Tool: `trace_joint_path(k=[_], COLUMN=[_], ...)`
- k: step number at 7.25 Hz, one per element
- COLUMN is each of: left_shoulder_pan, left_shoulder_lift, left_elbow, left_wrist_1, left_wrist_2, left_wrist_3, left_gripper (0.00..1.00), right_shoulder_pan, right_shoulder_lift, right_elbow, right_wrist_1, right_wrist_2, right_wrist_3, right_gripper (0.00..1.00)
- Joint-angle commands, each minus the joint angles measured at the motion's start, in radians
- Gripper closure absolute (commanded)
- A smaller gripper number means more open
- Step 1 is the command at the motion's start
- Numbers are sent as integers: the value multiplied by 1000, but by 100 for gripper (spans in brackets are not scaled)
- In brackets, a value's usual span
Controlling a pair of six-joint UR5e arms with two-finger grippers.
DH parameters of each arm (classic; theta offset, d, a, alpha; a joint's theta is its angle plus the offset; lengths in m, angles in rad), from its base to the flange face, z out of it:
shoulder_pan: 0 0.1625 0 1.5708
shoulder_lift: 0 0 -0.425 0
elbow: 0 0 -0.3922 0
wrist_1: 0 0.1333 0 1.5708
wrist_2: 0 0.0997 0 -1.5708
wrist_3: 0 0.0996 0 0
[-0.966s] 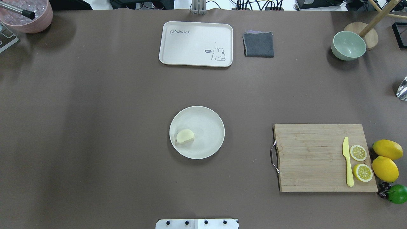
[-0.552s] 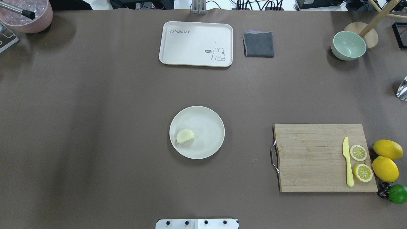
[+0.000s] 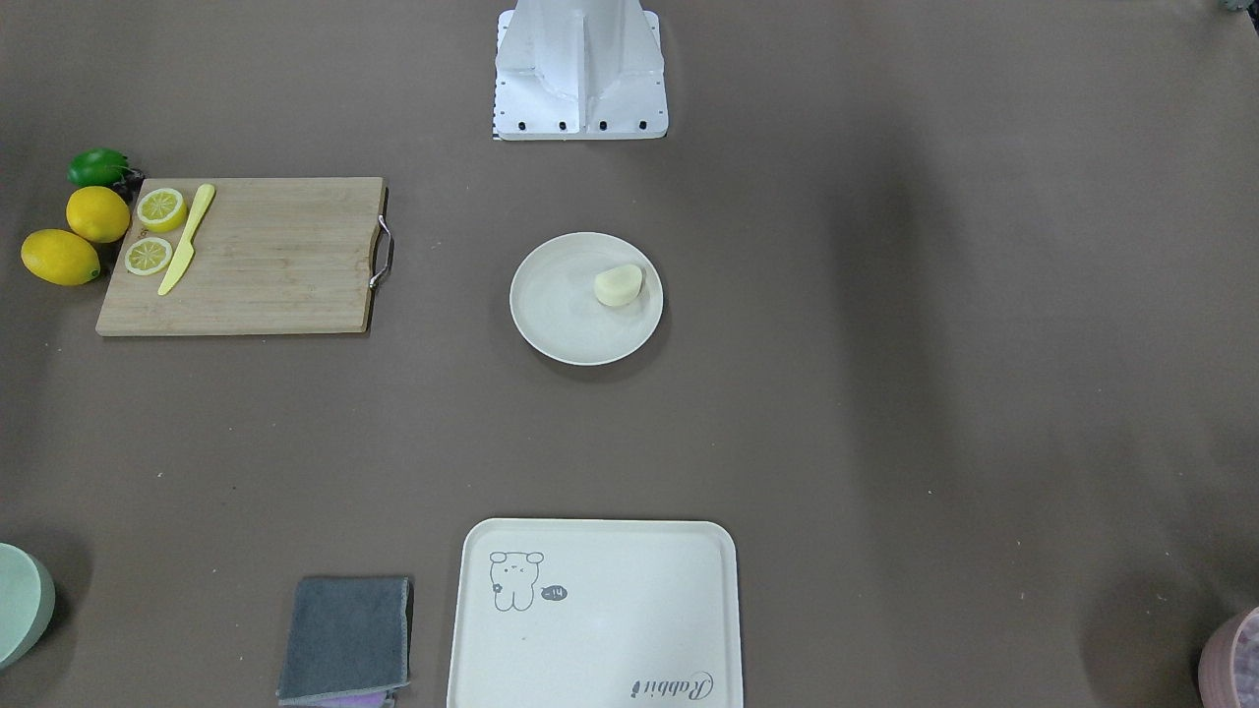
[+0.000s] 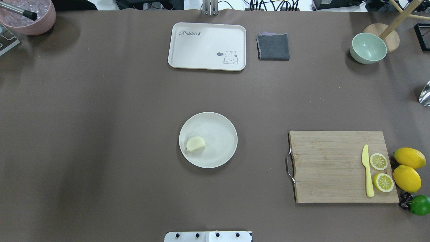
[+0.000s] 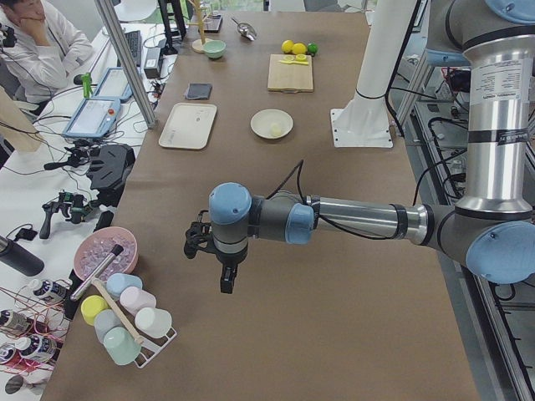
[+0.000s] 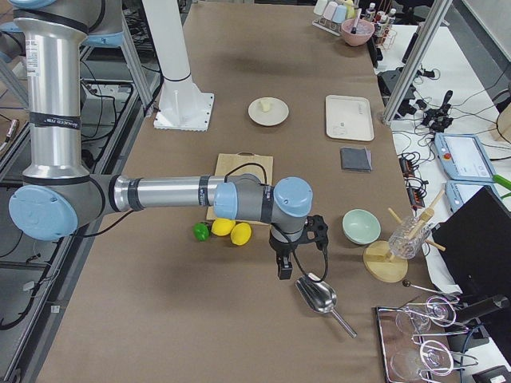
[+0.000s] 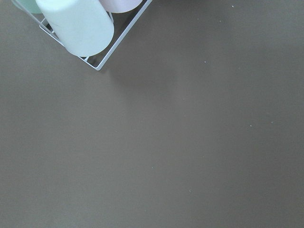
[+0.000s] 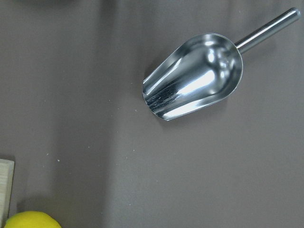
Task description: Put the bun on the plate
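Observation:
The pale cream bun [image 4: 195, 144] lies on the round off-white plate [image 4: 220, 132], near its left rim, in the overhead view. The front-facing view shows the same bun [image 3: 618, 285] on the plate [image 3: 566, 310] toward the right. Nothing touches either one. My left gripper [image 5: 224, 282] hangs over bare table far from the plate, near a cup rack. My right gripper [image 6: 283, 267] is at the other end of the table, above a metal scoop [image 8: 194, 88]. Both grippers show only in the side views, so I cannot tell whether they are open or shut.
A cream tray [image 4: 207, 46] and grey cloth [image 4: 273, 46] lie at the far edge. A cutting board [image 4: 339, 166] holds a yellow knife and lemon slices, with lemons [image 4: 407, 178] and a lime beside it. A green bowl [image 4: 368, 48] sits far right. A person [image 5: 33, 42] sits beyond the table.

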Motion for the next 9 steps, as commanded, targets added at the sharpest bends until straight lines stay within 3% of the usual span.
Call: trace_joint_path(k=[1,9], left_shoulder_pan=[-18,0], left_shoulder_lift=[39,50], left_elbow=[19,-5], left_wrist_1=[-7,-9], left_wrist_2=[-5,-2], left_wrist_3=[1,10], left_gripper=[1,1], right_shoulder_pan=[0,0], right_shoulder_lift=[-12,-16], right_elbow=[-12,-1], right_wrist_1=[34,34], right_wrist_2=[-1,9], right_wrist_3=[2,2], right_gripper=[0,0])
